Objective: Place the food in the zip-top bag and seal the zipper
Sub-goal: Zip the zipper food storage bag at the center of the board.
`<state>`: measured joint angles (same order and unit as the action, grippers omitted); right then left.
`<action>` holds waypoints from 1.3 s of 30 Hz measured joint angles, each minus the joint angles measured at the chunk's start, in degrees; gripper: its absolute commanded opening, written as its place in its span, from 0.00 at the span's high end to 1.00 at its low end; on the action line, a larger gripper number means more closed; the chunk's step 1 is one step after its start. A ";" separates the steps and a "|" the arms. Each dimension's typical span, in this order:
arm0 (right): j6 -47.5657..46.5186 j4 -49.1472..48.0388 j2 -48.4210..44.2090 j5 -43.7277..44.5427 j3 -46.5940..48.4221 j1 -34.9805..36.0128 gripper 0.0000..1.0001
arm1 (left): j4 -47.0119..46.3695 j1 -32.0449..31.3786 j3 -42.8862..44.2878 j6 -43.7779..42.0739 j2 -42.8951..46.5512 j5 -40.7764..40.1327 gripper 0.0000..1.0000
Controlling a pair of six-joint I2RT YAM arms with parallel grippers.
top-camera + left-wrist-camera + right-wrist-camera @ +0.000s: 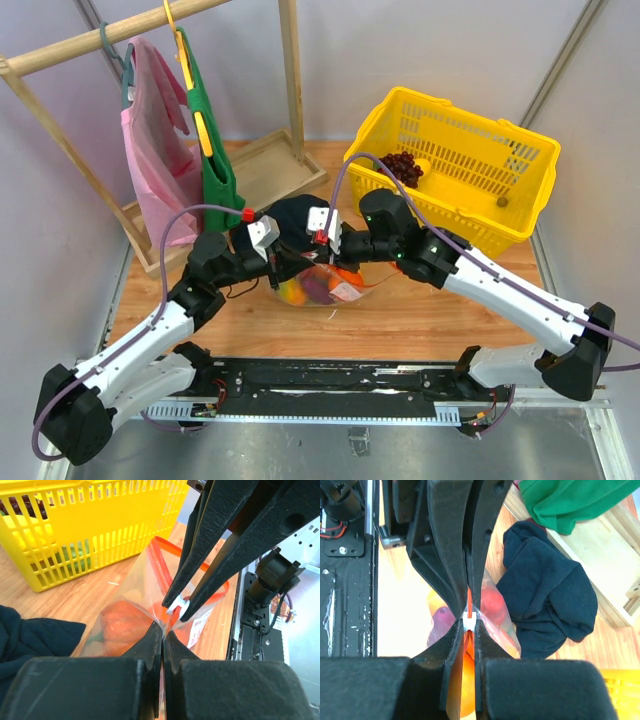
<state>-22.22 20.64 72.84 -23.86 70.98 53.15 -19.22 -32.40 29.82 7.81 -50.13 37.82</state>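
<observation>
**Colour reference, keyed to the zip-top bag (pixel 135 587)**
The bag was clear film, its zipper (pixel 164 575) orange-red, and its label (pixel 199 629) white with red print. The food inside showed an orange piece (pixel 122 625), a purple piece (pixel 316 287), a red piece (pixel 492 602) and a yellow piece (pixel 293 292). Behind the bag lay a navy cloth (pixel 545 605). Behind-right stood a yellow lattice basket (pixel 460 170). Behind-left hung a green fabric (pixel 218 175) and a pink fabric (pixel 150 180). The table (pixel 420 320) beneath the bag was light wood grain.

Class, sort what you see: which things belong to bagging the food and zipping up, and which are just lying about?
Job in hand: zip-top bag, food inside it, zipper, left gripper, right gripper.

Lying about: yellow basket, grapes, dark cloth, pink garment, green garment, wooden rack.
</observation>
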 measured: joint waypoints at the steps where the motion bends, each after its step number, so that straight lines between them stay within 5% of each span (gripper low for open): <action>1: -0.26 0.66 -0.17 0.57 0.00 0.17 0.99 | 0.00 -0.04 -0.20 0.00 0.52 -0.50 1.00; 23: -1.27 10.49 -8.13 11.21 -2.93 -2.75 0.99 | -0.13 -0.09 -1.68 2.21 4.98 -8.74 1.00; 39: -1.36 12.48 -9.46 14.43 -5.01 -4.46 0.99 | 3.82 -0.15 -2.43 5.81 6.86 -24.92 1.00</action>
<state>-23.57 33.12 63.37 -9.43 65.98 48.69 -15.40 -32.56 27.40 13.63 -43.27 12.91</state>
